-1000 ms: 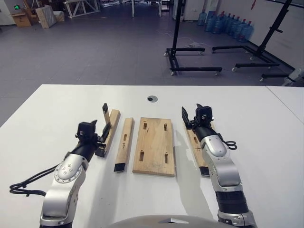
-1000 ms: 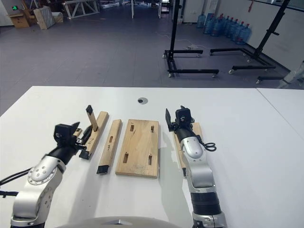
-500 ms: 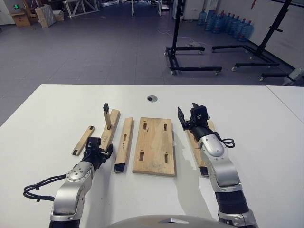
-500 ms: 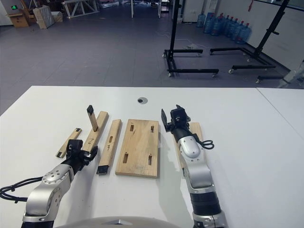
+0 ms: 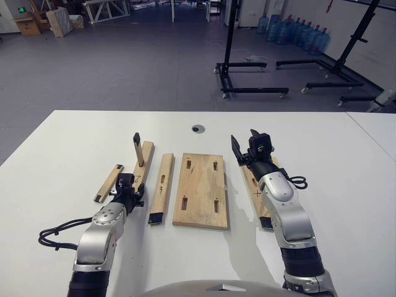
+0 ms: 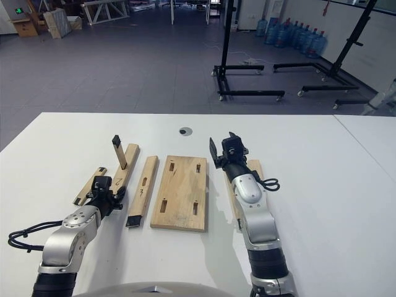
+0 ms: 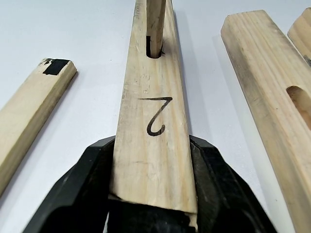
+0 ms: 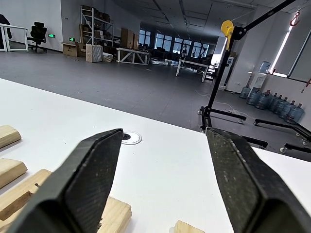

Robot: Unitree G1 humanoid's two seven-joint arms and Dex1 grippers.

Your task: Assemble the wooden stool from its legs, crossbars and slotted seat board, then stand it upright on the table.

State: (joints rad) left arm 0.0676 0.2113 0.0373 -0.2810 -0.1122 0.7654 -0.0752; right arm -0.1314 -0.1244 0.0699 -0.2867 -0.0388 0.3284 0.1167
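Observation:
The slotted seat board (image 5: 200, 190) lies flat mid-table. Left of it lie a leg with a black end (image 5: 162, 185) and the leg marked 2 (image 7: 153, 121), which has a crossbar (image 5: 138, 148) standing upright in its slot. My left gripper (image 7: 153, 179) is shut on the near end of the leg marked 2, one finger (image 7: 82, 184) on each side. A loose crossbar (image 5: 109, 182) lies further left. My right gripper (image 5: 244, 147) hovers open, nothing between its fingers (image 8: 87, 179), above the far end of another leg (image 5: 253, 185) to the right of the board.
A round cable grommet (image 5: 198, 129) sits in the white table (image 5: 346, 173) behind the board. A black cable (image 5: 55, 238) trails from my left arm. Black stands and water bottles are on the floor beyond the table.
My left gripper has dropped from beside the leg marked 2 to its near end and shut on it, uncovering the loose crossbar. The right gripper shifted slightly toward the far side.

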